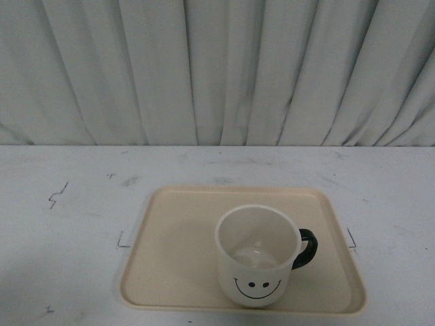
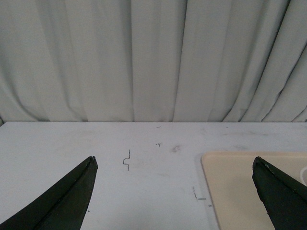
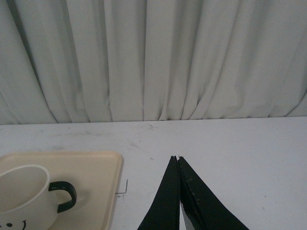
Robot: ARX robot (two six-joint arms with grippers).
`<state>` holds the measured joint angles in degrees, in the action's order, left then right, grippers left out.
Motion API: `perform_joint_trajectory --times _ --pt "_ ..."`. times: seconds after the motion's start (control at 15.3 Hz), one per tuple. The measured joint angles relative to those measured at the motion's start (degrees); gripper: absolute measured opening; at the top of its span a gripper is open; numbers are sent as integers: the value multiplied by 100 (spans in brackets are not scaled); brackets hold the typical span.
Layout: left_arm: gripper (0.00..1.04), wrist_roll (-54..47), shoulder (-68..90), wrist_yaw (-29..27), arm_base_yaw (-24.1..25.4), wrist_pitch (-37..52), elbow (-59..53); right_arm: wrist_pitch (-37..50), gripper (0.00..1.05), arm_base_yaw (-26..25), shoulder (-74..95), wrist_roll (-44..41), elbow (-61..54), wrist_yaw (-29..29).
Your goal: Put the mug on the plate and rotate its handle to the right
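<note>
The white mug [image 1: 256, 257] stands upright on the beige plate [image 1: 177, 251], in its right front part, smiley face toward the camera. Its black handle [image 1: 307, 248] points right. The mug [image 3: 21, 196], handle [image 3: 64, 194] and plate [image 3: 96, 172] also show in the right wrist view; the plate's corner [image 2: 230, 187] shows in the left wrist view. My left gripper [image 2: 175, 160] is open and empty over the table left of the plate. My right gripper [image 3: 177, 157] is shut and empty over the table right of the plate. Neither gripper shows in the front view.
The white table [image 1: 68, 224] carries small black corner marks [image 1: 122, 241] beside the plate. A pleated white curtain [image 1: 217, 68] hangs along the table's far edge.
</note>
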<state>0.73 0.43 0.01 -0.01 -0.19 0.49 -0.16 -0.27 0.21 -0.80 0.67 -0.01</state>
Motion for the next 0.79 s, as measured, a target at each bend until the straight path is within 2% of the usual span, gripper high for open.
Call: perform_joint_trajectory --times 0.07,0.59,0.66,0.79 --pt "98 2 0 0 0 0 0 -11 5 0 2 -2 0 0" --pt "98 0 0 -2 0 0 0 -7 100 0 2 7 0 0" --pt "98 2 0 0 0 0 0 -7 97 0 2 11 0 0" --pt "98 0 0 -2 0 0 0 -7 98 0 2 15 0 0"
